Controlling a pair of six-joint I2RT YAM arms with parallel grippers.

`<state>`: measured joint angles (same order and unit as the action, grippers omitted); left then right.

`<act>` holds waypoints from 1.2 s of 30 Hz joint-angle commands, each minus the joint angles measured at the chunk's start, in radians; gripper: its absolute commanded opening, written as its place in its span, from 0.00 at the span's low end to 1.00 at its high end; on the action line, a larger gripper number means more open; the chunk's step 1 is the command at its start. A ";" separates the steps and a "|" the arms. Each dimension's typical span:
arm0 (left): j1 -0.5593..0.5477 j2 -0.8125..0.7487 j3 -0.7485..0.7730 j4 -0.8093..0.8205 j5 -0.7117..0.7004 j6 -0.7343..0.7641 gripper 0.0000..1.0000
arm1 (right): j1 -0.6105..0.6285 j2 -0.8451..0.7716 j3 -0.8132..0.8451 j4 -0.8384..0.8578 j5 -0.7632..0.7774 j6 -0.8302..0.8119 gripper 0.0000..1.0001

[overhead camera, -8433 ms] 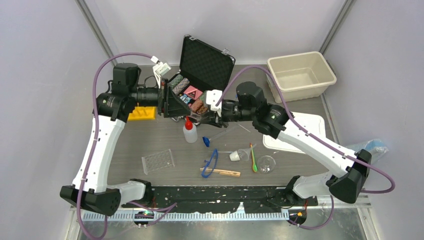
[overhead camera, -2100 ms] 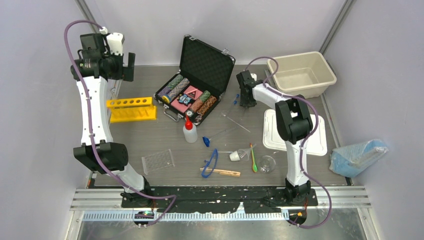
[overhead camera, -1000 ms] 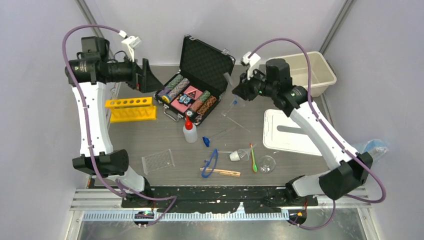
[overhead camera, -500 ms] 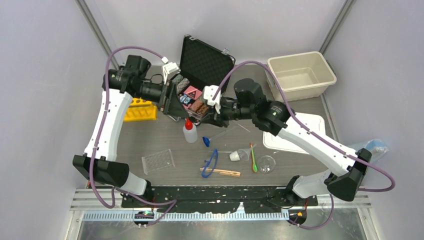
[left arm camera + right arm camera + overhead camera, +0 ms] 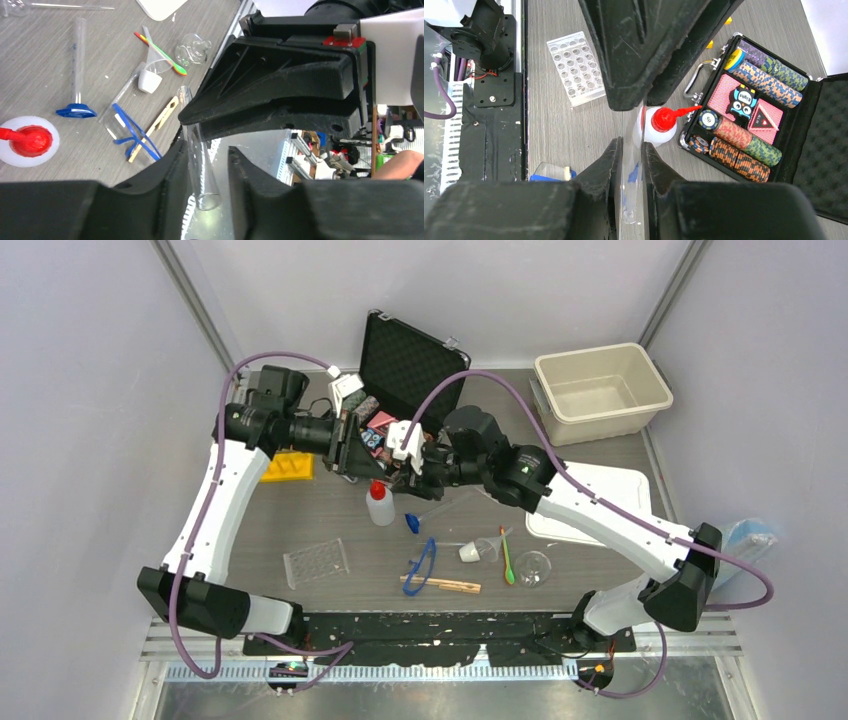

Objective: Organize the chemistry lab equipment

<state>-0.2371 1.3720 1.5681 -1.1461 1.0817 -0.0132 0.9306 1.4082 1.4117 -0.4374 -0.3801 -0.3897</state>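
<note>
pinching clear tube (image 5: 204,180), right gripper (image 5: 631,145); left gripper (image 5: 207,147) around it

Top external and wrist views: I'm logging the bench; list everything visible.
black case: 1, black, far centre
poker chips: several rows, striped, in case
bin: 1, beige, far right
tray: 1, white, right
bag: 1, blue, right edge
yellow tube rack: 1, yellow, far left
squeeze bottle: 1, white, red cap, centre
cylinder: 1, clear, blue base, beside bottle
clear tube rack: 1, clear, near left
goggles: 1, blue, near centre
wooden clamp: 1, tan, by goggles
funnel: 1, white, right of goggles
spatula: 1, green, beside funnel
flask: 1, clear, right of spatula
test tube: 1, clear, between both grippers
left gripper: 1, black, around test tube
right gripper: 1, black, shut on test tube
</note>
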 commanded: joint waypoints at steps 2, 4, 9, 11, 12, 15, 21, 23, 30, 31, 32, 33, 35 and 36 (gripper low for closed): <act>-0.014 0.024 0.023 0.000 -0.024 0.005 0.26 | 0.009 0.015 0.041 0.050 0.035 -0.001 0.05; -0.014 0.033 0.033 -0.026 -0.034 0.036 0.20 | 0.009 0.017 0.039 0.050 0.041 -0.002 0.05; -0.014 0.036 0.033 -0.046 -0.054 0.059 0.27 | 0.011 0.026 0.041 0.052 0.052 -0.004 0.05; -0.014 0.039 0.036 -0.052 -0.061 0.072 0.21 | 0.011 0.032 0.044 0.052 0.052 -0.006 0.05; -0.014 0.040 0.040 -0.056 -0.064 0.075 0.14 | 0.011 0.035 0.047 0.052 0.054 -0.006 0.05; 0.000 0.047 0.053 -0.063 -0.084 0.076 0.00 | 0.011 0.037 0.053 0.053 0.072 0.003 0.40; 0.159 0.124 0.167 -0.178 -0.285 0.186 0.00 | -0.045 0.002 0.026 0.005 0.092 -0.011 0.96; 0.228 0.176 0.247 -0.234 -0.383 0.248 0.00 | -0.092 -0.005 0.010 -0.016 0.061 -0.011 0.95; 0.472 0.505 0.772 -0.468 -0.688 0.394 0.00 | -0.241 0.000 -0.011 -0.042 -0.010 0.013 0.95; 0.491 0.542 0.831 -0.486 -0.721 0.407 0.00 | -0.247 0.001 -0.018 -0.042 -0.019 0.013 0.95; 0.504 0.575 0.877 -0.493 -0.759 0.415 0.00 | -0.256 0.001 -0.021 -0.042 -0.023 0.013 0.95; 0.513 0.597 0.902 -0.491 -0.797 0.424 0.00 | -0.260 0.000 -0.027 -0.039 -0.026 0.010 0.95; 0.519 0.614 0.892 -0.459 -0.863 0.452 0.00 | -0.270 0.001 -0.035 -0.034 -0.033 0.010 0.95; 0.520 0.611 0.870 -0.435 -0.897 0.457 0.00 | -0.279 0.002 -0.038 -0.034 -0.040 0.011 0.95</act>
<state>0.2806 1.9785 2.4210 -1.4971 0.3641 0.3653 0.6643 1.4441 1.3846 -0.4824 -0.3683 -0.3866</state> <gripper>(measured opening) 0.151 0.955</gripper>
